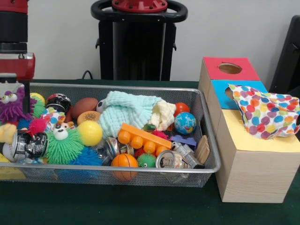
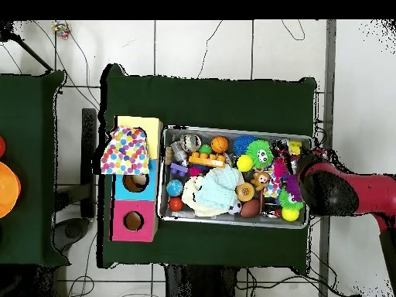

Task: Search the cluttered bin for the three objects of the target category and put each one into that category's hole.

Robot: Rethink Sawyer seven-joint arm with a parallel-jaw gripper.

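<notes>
The wire mesh bin (image 1: 140,168) sits on the green table, full of toys; it also shows in the overhead view (image 2: 232,130). A white polka-dot cloth (image 1: 265,112) lies draped over the yellow-panelled box (image 1: 255,143) and hides its hole; the overhead view shows the cloth (image 2: 126,151) on the box (image 2: 141,123) too. A mint green cloth (image 1: 124,112) and a pale yellow cloth (image 1: 164,114) lie bunched in the bin's middle, and the mint one shows from above (image 2: 219,184). My gripper (image 1: 18,86) hangs over the bin's end by a purple furry toy (image 1: 11,105). The arm (image 2: 332,189) covers it from above.
The blue box's cutout (image 1: 228,92) is half covered by the cloth; the red box's cutout (image 1: 229,68) is open. Around the cloths lie an orange brick (image 1: 143,136), a globe ball (image 1: 185,123), cans (image 1: 171,159), a green spiky toy (image 1: 63,145) and a yellow ball (image 1: 90,132).
</notes>
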